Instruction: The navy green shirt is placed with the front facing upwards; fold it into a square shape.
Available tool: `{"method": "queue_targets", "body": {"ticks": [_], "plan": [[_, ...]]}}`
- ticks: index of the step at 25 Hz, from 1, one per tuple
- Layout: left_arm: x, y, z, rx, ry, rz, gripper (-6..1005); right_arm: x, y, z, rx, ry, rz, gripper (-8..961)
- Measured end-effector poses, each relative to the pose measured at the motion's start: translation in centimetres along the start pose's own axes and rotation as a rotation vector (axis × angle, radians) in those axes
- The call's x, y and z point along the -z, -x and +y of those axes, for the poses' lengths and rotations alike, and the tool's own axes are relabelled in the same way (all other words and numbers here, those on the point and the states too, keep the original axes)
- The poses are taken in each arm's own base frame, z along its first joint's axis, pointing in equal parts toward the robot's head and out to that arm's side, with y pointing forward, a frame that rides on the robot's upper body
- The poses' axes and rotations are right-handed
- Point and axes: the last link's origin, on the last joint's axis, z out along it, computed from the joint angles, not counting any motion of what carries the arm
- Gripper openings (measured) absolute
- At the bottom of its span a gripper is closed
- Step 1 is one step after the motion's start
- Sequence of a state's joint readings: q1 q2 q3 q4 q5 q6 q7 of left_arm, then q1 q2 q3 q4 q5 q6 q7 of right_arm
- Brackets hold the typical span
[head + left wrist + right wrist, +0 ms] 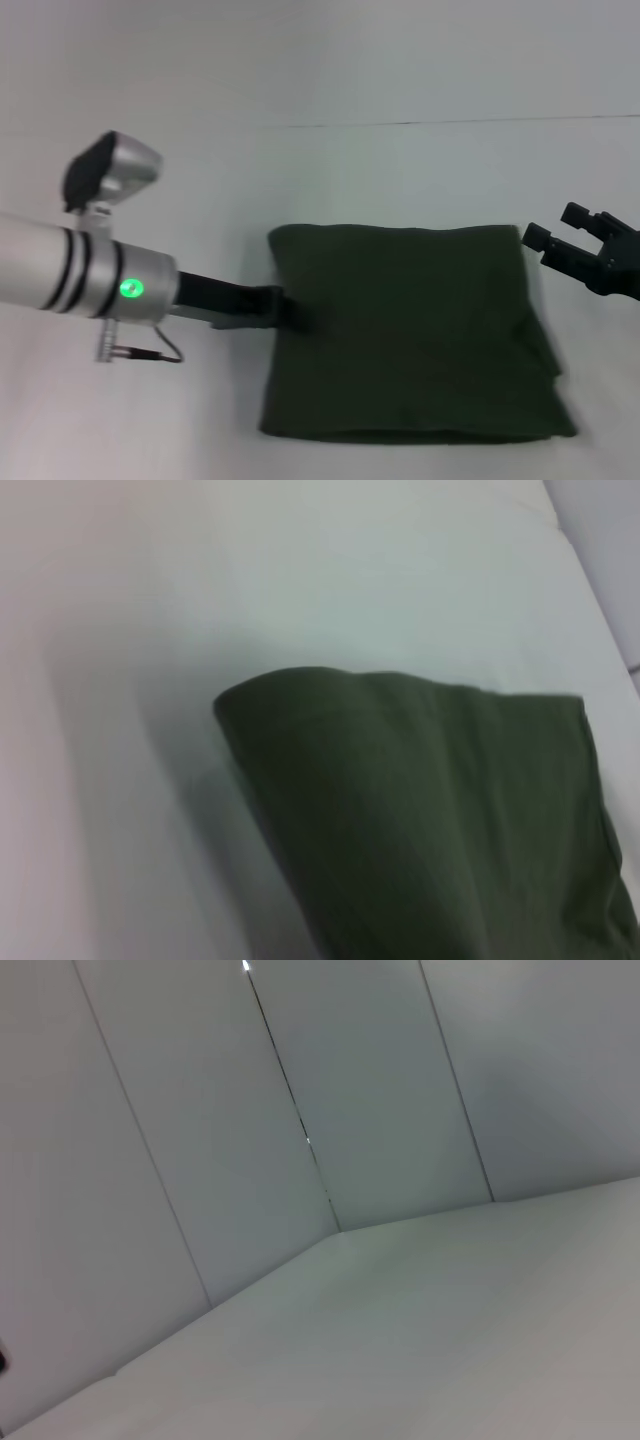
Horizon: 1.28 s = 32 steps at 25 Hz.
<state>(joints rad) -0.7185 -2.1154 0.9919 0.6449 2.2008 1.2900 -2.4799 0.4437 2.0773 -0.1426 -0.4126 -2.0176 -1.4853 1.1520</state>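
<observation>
The left gripper (285,308) sits low at the left edge of the navy green shirt (410,330), reaching in from the left on a silver arm with a green light; its fingertips meet the cloth's border, but whether they are parted or pinched together cannot be told. The shirt lies folded into a near-square block on the white table (200,180), plain dark side up, its corners soft and its near right corner slightly splayed into layers. To the right, the right gripper (570,240) hangs just beside the shirt's far right corner, apart from it, its black fingers spread with nothing between them. The left wrist view shows the shirt (430,810) close, a matte, gently rippled fabric with a rounded folded corner. The right wrist view shows only pale wall panels and bare table surface.
</observation>
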Motion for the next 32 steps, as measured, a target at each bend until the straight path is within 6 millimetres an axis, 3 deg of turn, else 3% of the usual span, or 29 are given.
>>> {"method": "queue_targets", "body": {"ticks": [6, 9, 18, 26, 32], "plan": [[3.9, 0.2, -2.6, 0.057, -0.024, 0.101, 69, -0.1, -0.2, 0.1, -0.006, -0.006, -0.003, 917], [4.9, 0.5, -3.6, 0.073, -0.057, 0.118, 69, -0.1, -0.2, 0.1, -0.01, -0.007, -0.005, 916], [5.8, 1.2, -4.8, 0.049, -0.07, 0.164, 70, -0.7, 0.0, 0.3, -0.008, 0.01, -0.007, 915], [6.7, 1.3, -5.6, 0.042, -0.08, 0.215, 136, -0.9, 0.4, 0.5, 0.007, 0.028, -0.013, 916], [8.0, 1.3, -6.6, -0.039, -0.107, 0.311, 356, -1.2, 0.8, 0.5, 0.035, 0.038, -0.016, 918]]}}
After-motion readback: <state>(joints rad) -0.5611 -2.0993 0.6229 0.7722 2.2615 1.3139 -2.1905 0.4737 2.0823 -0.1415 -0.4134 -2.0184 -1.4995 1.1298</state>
